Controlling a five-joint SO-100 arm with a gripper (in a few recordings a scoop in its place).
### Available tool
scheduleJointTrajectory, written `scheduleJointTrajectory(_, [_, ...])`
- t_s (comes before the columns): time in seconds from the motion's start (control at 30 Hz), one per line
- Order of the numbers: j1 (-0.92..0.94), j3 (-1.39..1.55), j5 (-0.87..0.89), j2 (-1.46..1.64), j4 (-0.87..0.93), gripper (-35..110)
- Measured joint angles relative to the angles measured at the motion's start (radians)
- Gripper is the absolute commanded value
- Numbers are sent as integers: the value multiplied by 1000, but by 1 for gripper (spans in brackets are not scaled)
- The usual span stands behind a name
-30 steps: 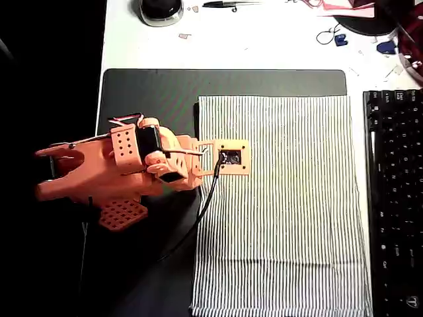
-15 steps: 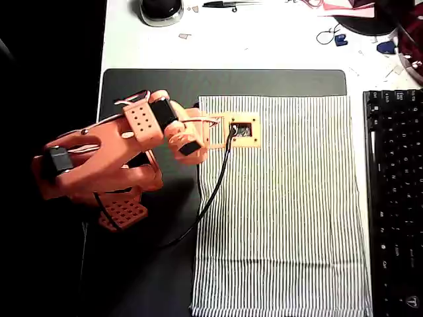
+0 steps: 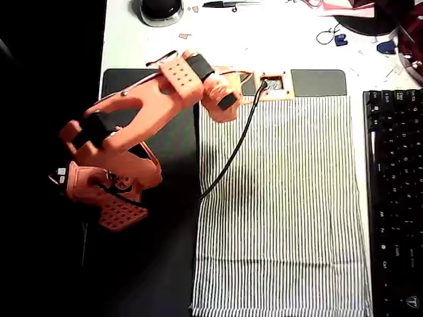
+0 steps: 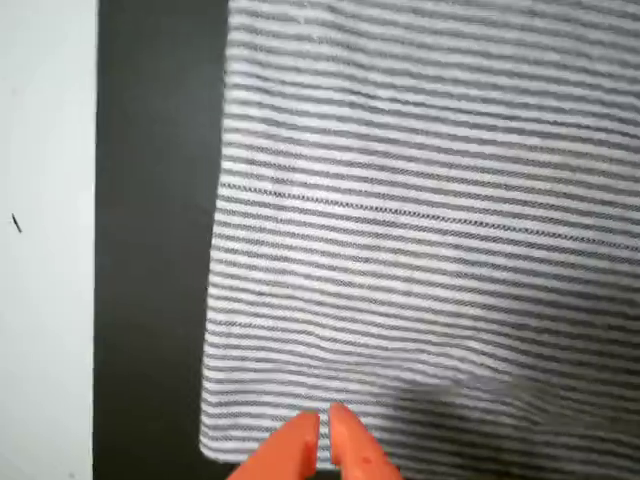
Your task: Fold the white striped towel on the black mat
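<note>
In the overhead view the white striped towel (image 3: 281, 205) lies flat and unfolded on the black mat (image 3: 145, 264), covering the mat's right part from its 12 o'clock edge down to 6 o'clock. The orange arm (image 3: 132, 119) reaches from 9 o'clock toward the towel's corner at 11 o'clock, a black cable (image 3: 228, 158) trailing across the stripes. In the wrist view the gripper (image 4: 322, 440) shows at 6 o'clock, its orange fingers (image 4: 355, 450) pressed nearly together above the towel's corner, holding nothing. A black keyboard (image 3: 395, 198) sits at 3 o'clock.
</note>
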Motion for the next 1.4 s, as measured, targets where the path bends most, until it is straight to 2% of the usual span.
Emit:
scheduleJointTrajectory(0.13, [-25,-114,0,-127,-12,1])
scheduleJointTrajectory(0.53, [-20,-304,12,-457,-61,16])
scheduleJointTrajectory(0.8, [23,-440,14,-647,-80,19])
scheduleJointTrajectory(1.1, [40,-508,14,-759,-80,12])
scheduleJointTrajectory(1.27, [40,-532,8,-782,-80,0])
scheduleJointTrajectory(1.4, [55,-540,-2,-788,-80,0])
